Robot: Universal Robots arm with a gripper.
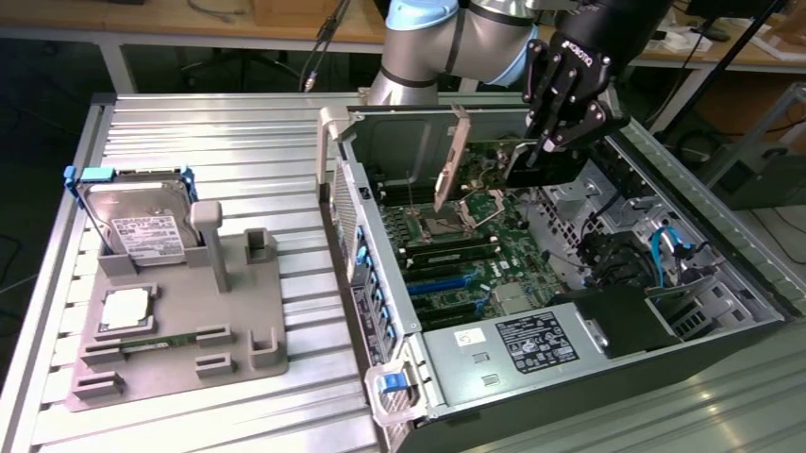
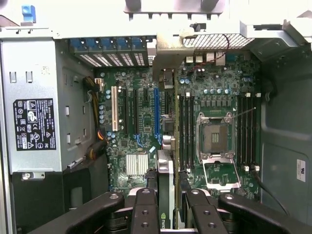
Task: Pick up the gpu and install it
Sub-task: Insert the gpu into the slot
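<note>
Your gripper [image 1: 556,149] is partly closed, clamping the gpu [image 2: 165,181] edge-on above the motherboard [image 2: 142,105] inside the open case [image 1: 377,247]. The case lies on a slatted metal table [image 1: 214,132], with workbenches [image 1: 189,28] beyond.

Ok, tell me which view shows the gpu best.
The exterior view: the gpu hangs tilted over the open case, its silver bracket visible, clamped in the fingers. The wrist view shows it as a narrow edge-on strip between the fingers, above the motherboard.
</note>
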